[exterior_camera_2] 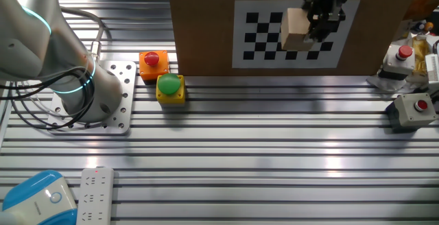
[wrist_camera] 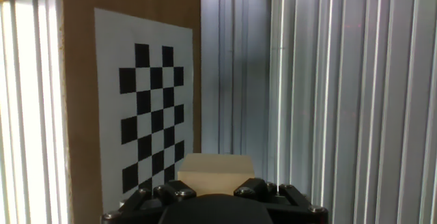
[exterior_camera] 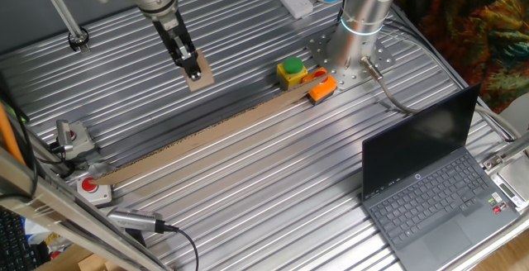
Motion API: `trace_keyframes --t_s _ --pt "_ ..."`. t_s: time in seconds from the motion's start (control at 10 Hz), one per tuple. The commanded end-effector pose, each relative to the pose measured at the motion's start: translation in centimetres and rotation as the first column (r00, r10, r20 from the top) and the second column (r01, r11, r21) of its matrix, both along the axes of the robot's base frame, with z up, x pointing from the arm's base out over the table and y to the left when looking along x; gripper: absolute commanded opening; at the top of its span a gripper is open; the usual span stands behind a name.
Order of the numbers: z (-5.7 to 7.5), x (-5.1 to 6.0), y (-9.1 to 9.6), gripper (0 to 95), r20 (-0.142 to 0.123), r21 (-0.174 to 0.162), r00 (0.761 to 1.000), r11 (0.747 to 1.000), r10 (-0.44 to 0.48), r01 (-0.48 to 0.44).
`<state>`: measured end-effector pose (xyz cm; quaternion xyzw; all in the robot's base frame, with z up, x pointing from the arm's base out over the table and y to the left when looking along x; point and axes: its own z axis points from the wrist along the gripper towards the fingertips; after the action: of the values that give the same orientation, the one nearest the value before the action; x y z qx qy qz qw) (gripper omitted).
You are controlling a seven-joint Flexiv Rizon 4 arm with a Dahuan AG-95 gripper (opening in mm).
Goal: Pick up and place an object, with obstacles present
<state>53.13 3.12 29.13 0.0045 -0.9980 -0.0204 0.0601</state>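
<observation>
Aloft, end effector [exterior_camera: 192,66] clamping block [exterior_camera_2: 295,30], just beyond board [exterior_camera: 207,137] edge

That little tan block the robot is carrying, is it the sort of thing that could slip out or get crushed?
Probably neither. The block looks like a solid cube with flat faces, so the gripper jaws likely press squarely on it. Its matte, wood-like surface suggests decent friction rather than slipperiness. It seems light for its size, and being square, it should not roll once set down.
</observation>
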Motion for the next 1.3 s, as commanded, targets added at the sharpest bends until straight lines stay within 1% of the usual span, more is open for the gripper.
trace_keyframes --t_s 0.1,0.2,0.3,0.6,0.9,1.3 --pt "0.8 -0.3 0.3 0.0 -0.002 -0.009 1.000 1.000 -0.002 0.002" --pt "1.0 -0.4 0.4 0.0 -0.001 -0.009 1.000 1.000 -0.003 0.003" --pt "1.5 -0.8 0.9 0.0 -0.002 -0.013 1.000 1.000 -0.006 0.006" --pt "2.8 -1.8 2.9 0.0 -0.006 -0.015 0.999 0.999 -0.033 0.033" --pt "3.6 -3.0 4.4 0.0 -0.007 -0.021 0.999 0.999 -0.045 0.044" --pt "4.5 -4.4 7.4 0.0 -0.012 -0.036 0.997 0.997 -0.074 0.073"
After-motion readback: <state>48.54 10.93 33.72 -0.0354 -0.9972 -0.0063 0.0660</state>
